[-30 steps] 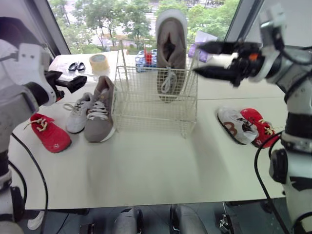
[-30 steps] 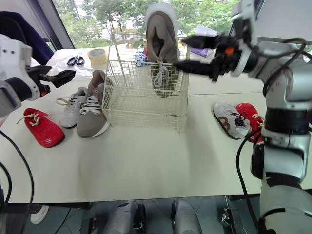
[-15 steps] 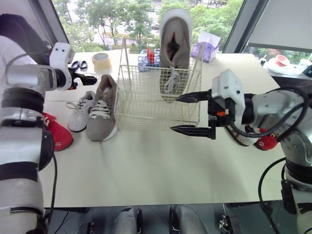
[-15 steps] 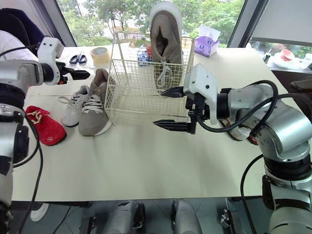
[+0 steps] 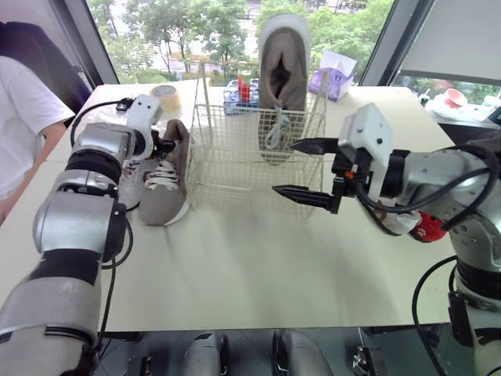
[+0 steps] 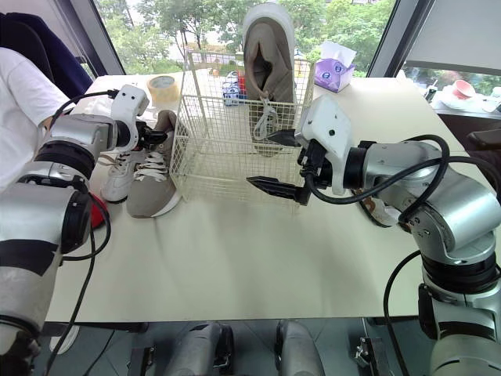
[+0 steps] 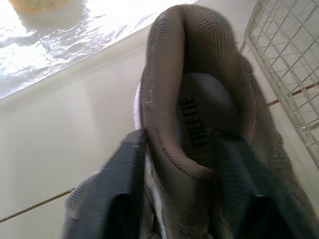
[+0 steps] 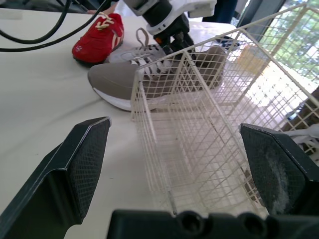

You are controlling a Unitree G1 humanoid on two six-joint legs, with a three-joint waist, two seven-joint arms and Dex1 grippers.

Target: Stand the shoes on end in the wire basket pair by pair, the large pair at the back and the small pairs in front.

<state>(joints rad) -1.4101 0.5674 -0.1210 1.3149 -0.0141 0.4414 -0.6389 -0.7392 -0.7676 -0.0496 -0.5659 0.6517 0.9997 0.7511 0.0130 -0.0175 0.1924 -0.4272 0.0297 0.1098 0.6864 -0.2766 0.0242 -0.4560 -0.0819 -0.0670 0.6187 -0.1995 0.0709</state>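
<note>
My left arm reaches straight out ahead over the desk point(image 5: 235, 266). The left claw point(image 5: 164, 146) sits right at the heel of the grey shoe point(image 5: 164, 189). In the left wrist view the heel collar is right in front of the camera. That claw is partly open and closing on the collar.

My right arm is bent at the elbow, with the forearm swung across toward my left. The right claw point(image 5: 286, 168) hangs above the desk, just in front of the basket's near right corner. It is released, its two black fingers spread wide and holding nothing.

The grey shoe lies flat on its sole just beside the left wall of the basket point(image 5: 235, 168). Its long axis runs front to back, with the toe toward me and the heel away. A small pale sneaker point(image 6: 117, 177) lies at its left side, pointing much the same way. A red shoe point(image 8: 99, 37) lies further left again.

The upright shoe point(image 5: 283, 78) stands on end at the back of the basket. Its heel is up, its toe is down, and its opening and dangling laces face me.

Two more small shoes lie on the desk beyond my right forearm, a pale one point(image 6: 376, 211) and a red one point(image 5: 429, 229). A person in a white shirt point(image 5: 23, 117) is at my far left.
</note>
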